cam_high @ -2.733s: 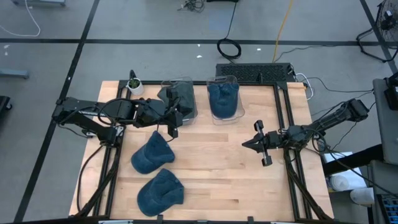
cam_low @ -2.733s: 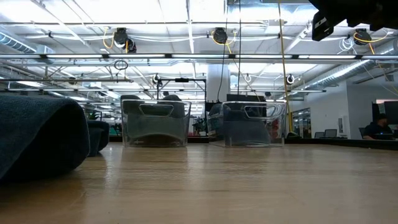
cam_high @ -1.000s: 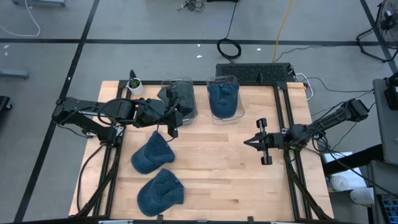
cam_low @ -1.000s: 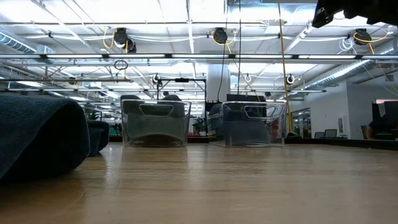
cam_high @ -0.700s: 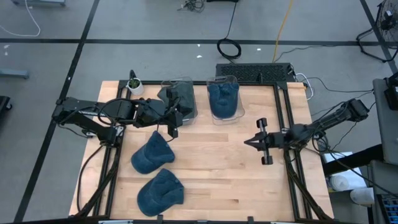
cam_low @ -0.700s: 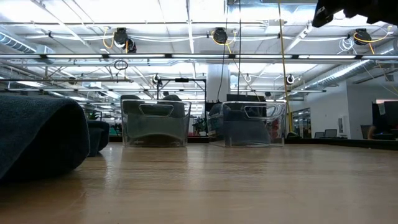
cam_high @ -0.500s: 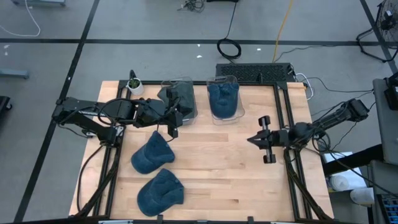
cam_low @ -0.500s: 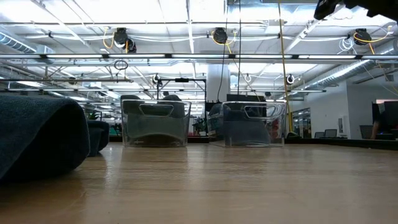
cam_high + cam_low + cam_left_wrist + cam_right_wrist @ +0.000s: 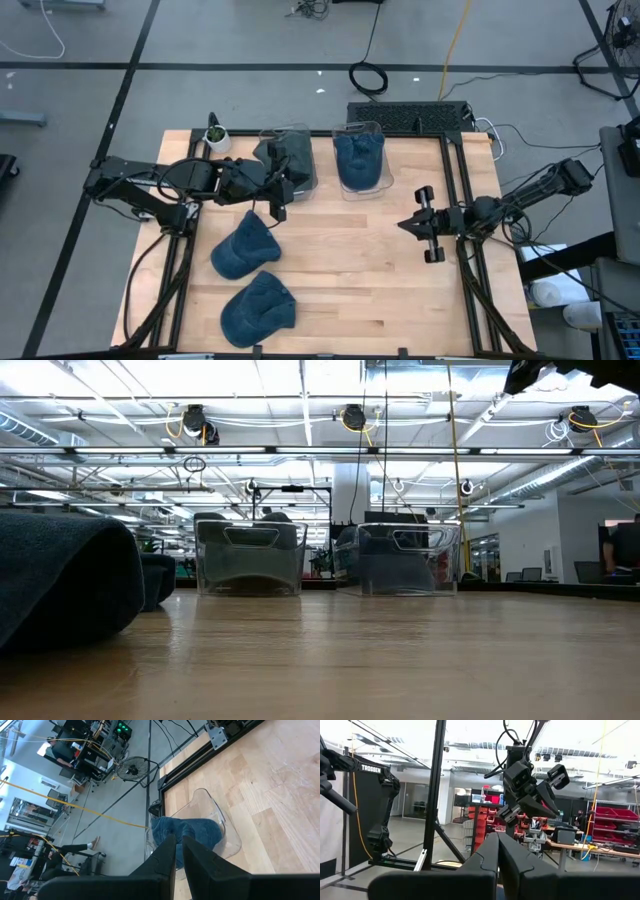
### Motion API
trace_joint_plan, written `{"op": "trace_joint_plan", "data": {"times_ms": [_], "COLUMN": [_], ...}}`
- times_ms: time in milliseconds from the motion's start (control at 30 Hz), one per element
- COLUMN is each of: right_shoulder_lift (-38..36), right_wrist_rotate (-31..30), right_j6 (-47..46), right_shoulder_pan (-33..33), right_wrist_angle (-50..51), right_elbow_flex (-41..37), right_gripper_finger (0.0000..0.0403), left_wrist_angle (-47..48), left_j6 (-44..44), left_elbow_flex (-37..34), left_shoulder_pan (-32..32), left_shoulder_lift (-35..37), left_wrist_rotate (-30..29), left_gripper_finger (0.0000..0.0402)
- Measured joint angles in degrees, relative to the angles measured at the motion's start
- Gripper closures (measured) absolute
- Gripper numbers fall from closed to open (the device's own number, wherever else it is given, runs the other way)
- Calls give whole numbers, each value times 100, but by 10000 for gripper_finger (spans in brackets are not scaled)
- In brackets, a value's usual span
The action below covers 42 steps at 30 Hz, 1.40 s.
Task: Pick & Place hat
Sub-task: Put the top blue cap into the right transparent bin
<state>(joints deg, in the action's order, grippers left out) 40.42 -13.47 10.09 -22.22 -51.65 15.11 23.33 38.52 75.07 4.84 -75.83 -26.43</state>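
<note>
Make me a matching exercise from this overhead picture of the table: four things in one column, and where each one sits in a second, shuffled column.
Things:
1. small potted plant
2. left clear bin
3. right clear bin
4. nearest loose blue hat

Places:
A. near edge of the table, left of centre
B. far left corner of the table
C. far edge, just right of the plant, with a dark grey hat inside
D. far edge, near the middle, with a blue hat inside

Pairs: 1-B, 2-C, 3-D, 4-A

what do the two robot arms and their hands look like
Both arms are dark, near-black jointed links with loose black cables along them. The left hand and right hand each end in two slim dark tapered fingers. White "TROSSEN" lettering is visible in the background.
</note>
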Motion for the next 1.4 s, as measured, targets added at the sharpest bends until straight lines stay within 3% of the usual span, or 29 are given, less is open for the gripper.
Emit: {"op": "trace_joint_plan", "data": {"times_ms": [367, 533, 733, 867, 967, 1100, 1267, 1400], "right_shoulder_lift": [-2, -3, -138, -364, -665, -973, -966, -955], "right_wrist_rotate": [-288, -907, -949, -1449, -1861, -1780, -1795, -1799], "right_j6": [-477, -305, -247, -353, -483, -831, -943, -945], "right_shoulder_pan": [4, 4, 7, 7, 7, 6, -2, 4], "right_wrist_angle": [239, 296, 452, 804, 1811, 3197, 3357, 3374], "right_elbow_flex": [0, 0, 0, 17, 253, 737, 668, 564], "right_gripper_finger": [403, 399, 335, 272, 235, 215, 212, 220], "left_wrist_angle": [-7, -604, -936, -1314, -1437, -1467, -1415, -1240], "left_j6": [65, 2056, 2105, 2115, 1765, 772, -961, -1935], "left_elbow_flex": [1, 2, 2, 2, 2, 2, 2, 2], "left_shoulder_pan": [0, 2, 4, 0, 3, 78, 185, 235], "left_shoulder_lift": [0, -4, -4, -4, 0, 0, -2, 0], "left_wrist_rotate": [2, 134, 137, 517, 1115, 1991, 2774, 2789], "left_gripper_finger": [360, 360, 360, 360, 360, 360, 360, 360]}}
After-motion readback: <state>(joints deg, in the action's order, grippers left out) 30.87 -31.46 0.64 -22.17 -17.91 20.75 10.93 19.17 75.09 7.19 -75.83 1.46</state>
